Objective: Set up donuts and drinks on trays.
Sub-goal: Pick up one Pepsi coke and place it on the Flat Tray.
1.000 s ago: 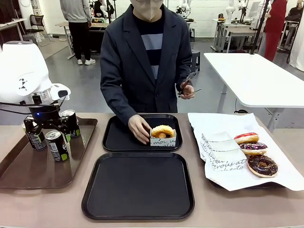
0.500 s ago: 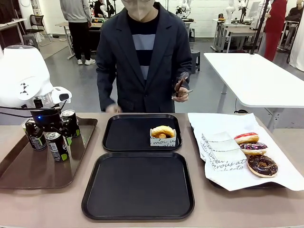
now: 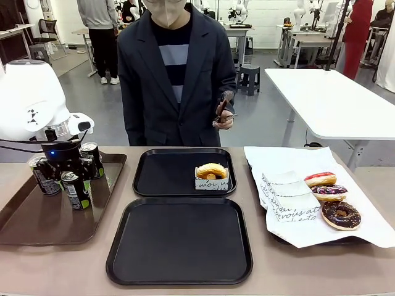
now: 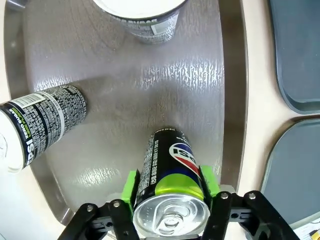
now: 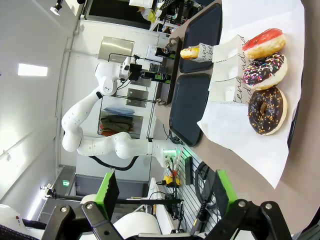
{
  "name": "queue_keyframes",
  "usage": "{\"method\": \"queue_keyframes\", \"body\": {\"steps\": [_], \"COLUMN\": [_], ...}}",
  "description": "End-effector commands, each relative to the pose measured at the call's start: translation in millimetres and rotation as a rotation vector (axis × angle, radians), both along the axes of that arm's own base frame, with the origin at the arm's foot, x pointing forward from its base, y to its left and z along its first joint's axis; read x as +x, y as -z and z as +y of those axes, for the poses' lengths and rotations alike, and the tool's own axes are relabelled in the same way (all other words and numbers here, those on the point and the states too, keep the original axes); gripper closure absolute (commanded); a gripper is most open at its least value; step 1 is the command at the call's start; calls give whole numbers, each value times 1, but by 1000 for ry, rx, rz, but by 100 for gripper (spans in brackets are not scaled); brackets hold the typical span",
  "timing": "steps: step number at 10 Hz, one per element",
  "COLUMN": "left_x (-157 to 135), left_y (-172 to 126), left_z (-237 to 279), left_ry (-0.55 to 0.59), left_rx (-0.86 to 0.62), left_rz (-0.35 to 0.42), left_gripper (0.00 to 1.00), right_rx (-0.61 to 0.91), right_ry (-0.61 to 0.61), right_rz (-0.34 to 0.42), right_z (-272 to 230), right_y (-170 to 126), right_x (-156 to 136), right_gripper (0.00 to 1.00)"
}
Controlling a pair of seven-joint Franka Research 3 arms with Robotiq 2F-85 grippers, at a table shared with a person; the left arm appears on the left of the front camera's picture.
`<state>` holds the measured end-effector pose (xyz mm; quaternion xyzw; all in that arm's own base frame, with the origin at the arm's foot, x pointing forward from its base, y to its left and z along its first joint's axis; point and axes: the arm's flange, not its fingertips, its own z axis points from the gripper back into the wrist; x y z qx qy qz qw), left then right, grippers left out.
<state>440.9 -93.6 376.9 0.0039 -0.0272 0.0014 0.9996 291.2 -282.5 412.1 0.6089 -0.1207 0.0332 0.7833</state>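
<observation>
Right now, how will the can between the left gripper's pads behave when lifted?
The glossy can may slip against the green pads. Slim and standing on the brown tray, it could tip if nudged. It looks unopened: probably full.

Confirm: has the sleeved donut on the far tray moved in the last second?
No. The sleeved donut still sits by the right rim of the far tray, same spot as before.

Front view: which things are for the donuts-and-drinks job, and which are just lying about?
For the job: near black tray, far black tray, sleeved donut, iced donuts, drink cans.
Just lying about: brown tray, white paper, white table, stool.
</observation>
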Motion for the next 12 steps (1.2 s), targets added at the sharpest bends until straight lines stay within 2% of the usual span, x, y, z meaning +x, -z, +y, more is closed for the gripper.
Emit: {"method": "queue_keyframes", "body": {"steps": [1, 2, 3, 4, 6, 8, 10, 12], "left_x": [-3, -3, -4, -6, -29, -50, -60, -63], "left_y": [4, 3, -1, -18, -93, -141, -157, -154], "left_z": [1, 0, 0, -1, 0, 2, 3, 11], "left_ry": [-5, -8, -5, -28, -32, -48, -65, -132], "left_rx": [-3, 3, 10, 52, 74, 40, 42, 77], "left_rz": [-8, -5, -2, 1, -55, -106, -103, -101], "left_gripper": [100, 93, 100, 100, 100, 100, 100, 100], "right_rx": [6, 6, 6, 6, 6, 6, 6, 6], "right_ry": [0, 0, 0, 0, 0, 0, 0, 0], "right_rz": [-7, -7, -7, -7, -7, -7, -7, -7], "right_z": [0, 0, 0, 0, 0, 0, 0, 0], "right_y": [-1, -1, -1, -1, -1, -1, -1, -1], "right_x": [-1, -1, -1, -1, -1, -1, -1, -1], "right_gripper": [0, 0, 0, 0, 0, 0, 0, 0]}}
